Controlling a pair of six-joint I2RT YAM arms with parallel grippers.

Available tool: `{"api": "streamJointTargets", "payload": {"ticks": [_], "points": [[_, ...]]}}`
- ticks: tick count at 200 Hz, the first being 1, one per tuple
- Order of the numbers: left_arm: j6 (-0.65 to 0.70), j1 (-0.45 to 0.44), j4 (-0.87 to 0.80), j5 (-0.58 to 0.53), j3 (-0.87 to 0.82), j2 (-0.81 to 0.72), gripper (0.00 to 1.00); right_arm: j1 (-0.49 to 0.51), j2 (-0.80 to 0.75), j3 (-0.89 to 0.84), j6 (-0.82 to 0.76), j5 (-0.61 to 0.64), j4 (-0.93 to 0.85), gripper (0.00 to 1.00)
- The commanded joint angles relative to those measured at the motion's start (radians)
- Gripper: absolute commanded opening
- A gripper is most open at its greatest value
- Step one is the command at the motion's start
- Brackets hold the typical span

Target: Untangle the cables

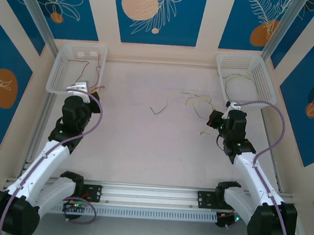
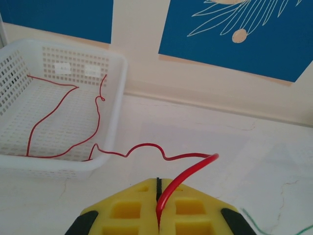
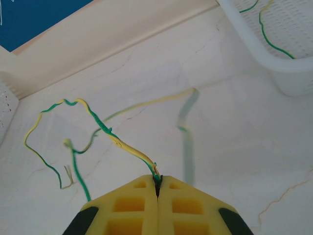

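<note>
Pale marbled table (image 1: 138, 143) spreads below blue leaf-print panels. At ten o'clock sits a white basket (image 1: 54, 71) holding a red cable, and a second red cable (image 2: 146, 147) trails out of it into my left gripper (image 2: 158, 185), which is clenched on that wire. Near twelve o'clock a greenish wire (image 1: 159, 108) lies in a tangle. My right gripper (image 3: 157, 182) is pinched on a yellow-green cable (image 3: 100, 125) from the tangle. At two o'clock, another basket (image 3: 288, 81) holds green and yellow wires.
</note>
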Motion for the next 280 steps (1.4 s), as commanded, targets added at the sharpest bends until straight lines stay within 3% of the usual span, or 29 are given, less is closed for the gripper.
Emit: {"api": "streamJointTargets", "payload": {"ticks": [1,32,66,114,135,217,280], "points": [[0.044,0.022,0.017,0.009,0.075,0.012,0.0,-0.003,-0.025,-0.015,0.02,-0.02,0.035,0.0],[0.091,0.079,0.031,-0.034,0.138,0.072,0.0,-0.003,-0.024,-0.018,0.023,-0.028,0.041,0.0],[0.11,0.168,0.113,0.011,0.198,0.176,0.0,-0.003,-0.024,-0.012,0.023,-0.039,0.043,0.0],[0.143,0.261,0.13,-0.027,0.362,0.41,0.0,-0.002,-0.046,-0.002,0.008,-0.035,0.026,0.0],[0.138,0.323,0.18,0.036,0.422,0.547,0.0,-0.004,-0.054,-0.004,0.003,-0.032,0.023,0.0],[0.043,0.37,-0.232,0.168,0.932,1.138,0.0,-0.009,-0.123,-0.003,-0.011,-0.018,-0.027,0.0],[-0.042,0.387,-0.415,0.116,1.1,1.302,0.0,-0.012,-0.173,0.005,-0.026,-0.016,-0.061,0.0]]}}
